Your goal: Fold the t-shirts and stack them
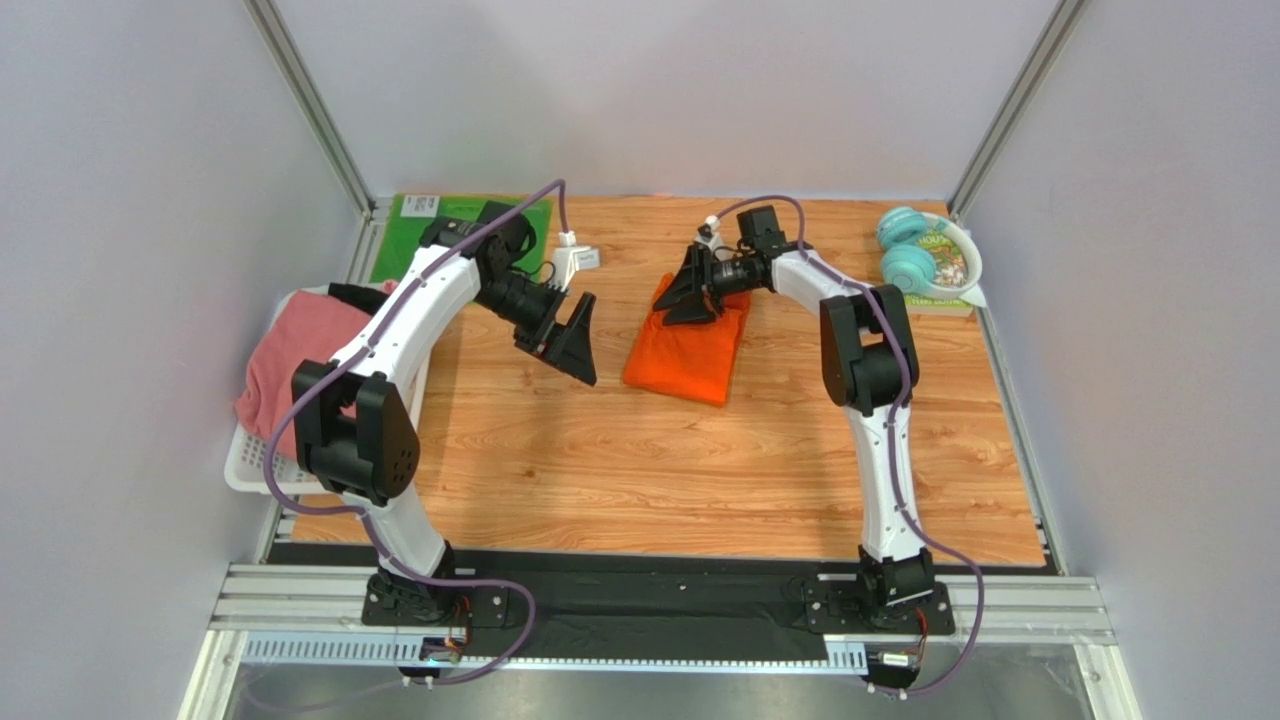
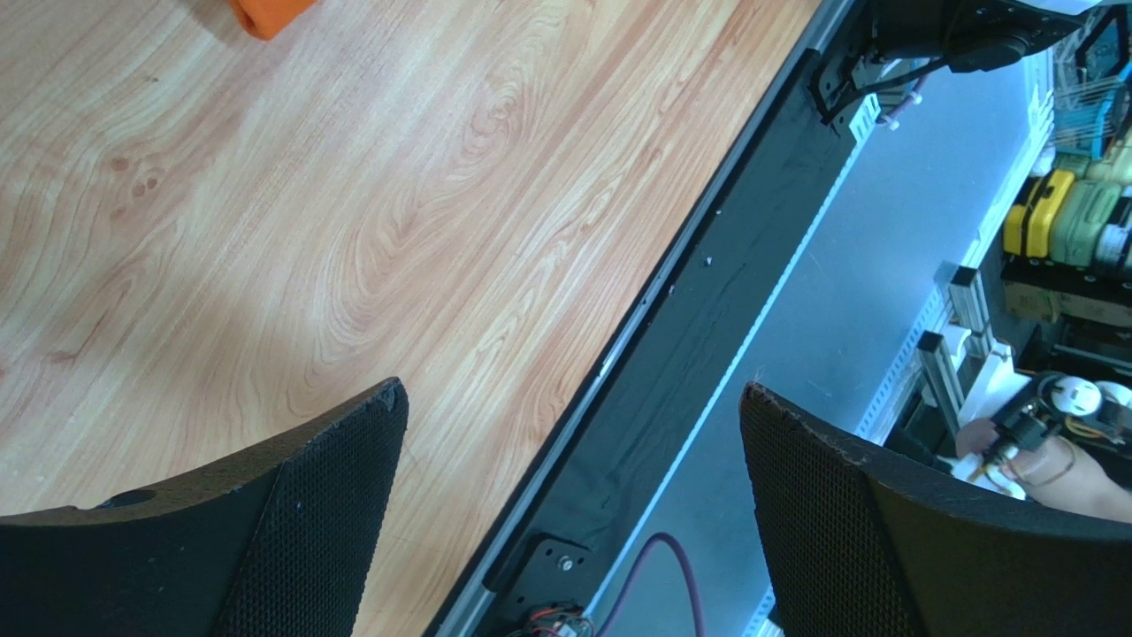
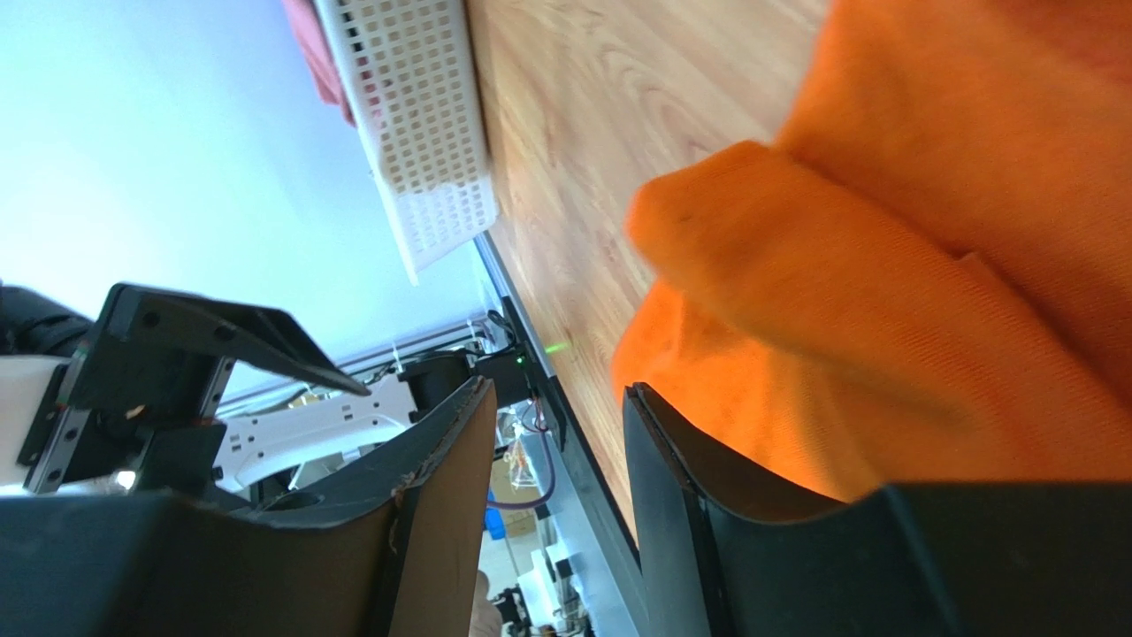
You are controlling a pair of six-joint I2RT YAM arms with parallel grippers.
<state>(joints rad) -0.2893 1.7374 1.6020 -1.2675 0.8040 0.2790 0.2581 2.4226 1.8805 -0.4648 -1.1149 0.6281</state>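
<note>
The orange t-shirt (image 1: 694, 357) lies folded on the wooden table, right of centre. My right gripper (image 1: 679, 300) hovers at its far end. In the right wrist view that gripper (image 3: 558, 392) is partly open with nothing in the gap, and the orange t-shirt (image 3: 904, 266) bulges just outside one finger. My left gripper (image 1: 576, 342) hangs wide open and empty above bare wood left of the shirt; in its own view the left gripper (image 2: 574, 389) frames the table's near edge, with a corner of the orange t-shirt (image 2: 266, 13) at top. The pink t-shirt (image 1: 293, 360) sits in the basket, a black one (image 1: 353, 296) beside it.
A white mesh basket (image 1: 248, 458) stands at the table's left edge. A green mat (image 1: 421, 225) lies at the back left. Teal headphones (image 1: 906, 248) rest on a plate at the back right. A black strip (image 2: 691, 332) runs along the near edge.
</note>
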